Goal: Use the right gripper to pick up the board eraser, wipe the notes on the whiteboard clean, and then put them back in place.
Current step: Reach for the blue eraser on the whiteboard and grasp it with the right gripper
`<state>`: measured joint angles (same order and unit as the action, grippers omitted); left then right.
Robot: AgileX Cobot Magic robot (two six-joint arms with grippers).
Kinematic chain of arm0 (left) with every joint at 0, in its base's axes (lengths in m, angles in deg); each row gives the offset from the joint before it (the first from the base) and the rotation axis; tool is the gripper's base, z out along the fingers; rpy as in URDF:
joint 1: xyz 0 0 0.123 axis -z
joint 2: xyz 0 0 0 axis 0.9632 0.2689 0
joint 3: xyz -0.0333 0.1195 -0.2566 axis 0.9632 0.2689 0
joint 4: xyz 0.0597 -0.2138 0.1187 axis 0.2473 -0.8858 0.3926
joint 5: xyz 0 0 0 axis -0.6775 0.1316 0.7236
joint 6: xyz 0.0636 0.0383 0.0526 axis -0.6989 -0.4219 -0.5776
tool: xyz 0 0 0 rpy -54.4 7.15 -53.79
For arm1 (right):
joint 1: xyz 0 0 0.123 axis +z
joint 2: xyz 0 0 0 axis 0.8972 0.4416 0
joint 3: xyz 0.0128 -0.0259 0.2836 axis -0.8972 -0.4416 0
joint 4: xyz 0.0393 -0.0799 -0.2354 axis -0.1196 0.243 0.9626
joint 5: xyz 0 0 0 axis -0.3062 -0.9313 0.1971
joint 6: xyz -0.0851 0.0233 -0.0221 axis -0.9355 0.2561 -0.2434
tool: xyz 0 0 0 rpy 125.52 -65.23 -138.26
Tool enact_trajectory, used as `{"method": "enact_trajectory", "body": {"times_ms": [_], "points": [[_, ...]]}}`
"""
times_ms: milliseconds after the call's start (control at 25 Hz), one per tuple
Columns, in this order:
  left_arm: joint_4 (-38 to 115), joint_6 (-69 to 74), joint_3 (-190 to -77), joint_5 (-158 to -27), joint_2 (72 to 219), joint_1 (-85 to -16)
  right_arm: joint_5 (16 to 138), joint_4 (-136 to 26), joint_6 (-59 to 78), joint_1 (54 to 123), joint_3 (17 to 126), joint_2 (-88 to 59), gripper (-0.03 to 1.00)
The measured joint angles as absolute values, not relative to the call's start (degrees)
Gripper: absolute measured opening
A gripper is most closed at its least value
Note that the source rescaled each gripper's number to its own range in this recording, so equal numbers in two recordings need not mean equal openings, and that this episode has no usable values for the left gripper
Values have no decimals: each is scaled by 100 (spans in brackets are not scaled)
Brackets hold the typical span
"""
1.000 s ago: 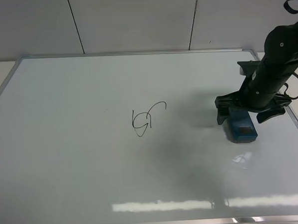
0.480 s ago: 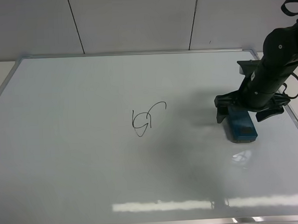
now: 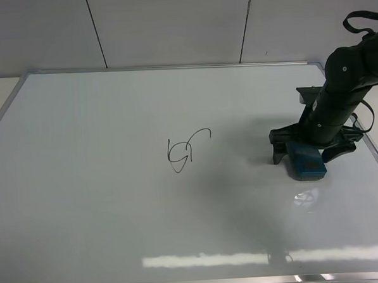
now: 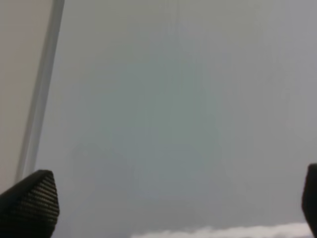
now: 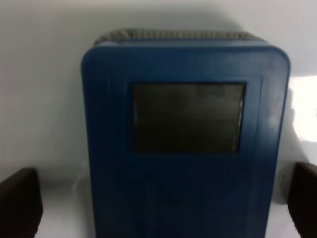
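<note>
One whiteboard [image 3: 84, 198] with a thin silver frame [image 3: 172, 66] fills most of the high view. It carries one set of notes [image 3: 186, 151], a thin black marker scribble near the middle. The loops look roughly like a "G" with a curl, and I cannot read them as a word.

One board eraser [image 3: 306, 164] lies flat on the board's right side, near the right edge of the frame and well apart from the scribble. It is teal-blue with rounded corners. The right wrist view shows one dark grey square patch [image 5: 187, 117] on top of the eraser [image 5: 185, 188], with a strip of grey felt at its far end.

One arm shows in the high view. Its right gripper [image 3: 305, 153] is low over the eraser and spread, one finger on each side; the wrist view shows bare board between the fingertips [image 5: 20, 203] and the block.

The left gripper [image 4: 171, 201] is spread wide over bare whiteboard, with the frame beside it.
</note>
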<state>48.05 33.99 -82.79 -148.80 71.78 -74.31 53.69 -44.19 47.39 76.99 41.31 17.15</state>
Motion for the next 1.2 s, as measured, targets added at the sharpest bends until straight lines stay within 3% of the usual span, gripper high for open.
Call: {"method": "enact_trajectory", "body": {"times_ms": [920,960,1000,1080,1120,1200], "points": [[4805,3399,-8279,-14880,7178,-7431,5357,-4335,4752,7736,4139,1400,97],[4805,3399,-8279,-14880,7178,-7431,5350,-4329,4782,7736,4139,1400,85],[4805,3399,-8279,-14880,7178,-7431,5335,-4315,4838,7736,4139,1412,66],[4805,3399,-8279,-14880,7178,-7431,5232,-4275,4999,7736,4139,1466,0],[4805,3399,-8279,-14880,7178,-7431,5200,-4236,5045,7736,4139,1478,7],[4805,3399,-8279,-14880,7178,-7431,5110,-4174,5074,7736,4144,1481,5]]}}
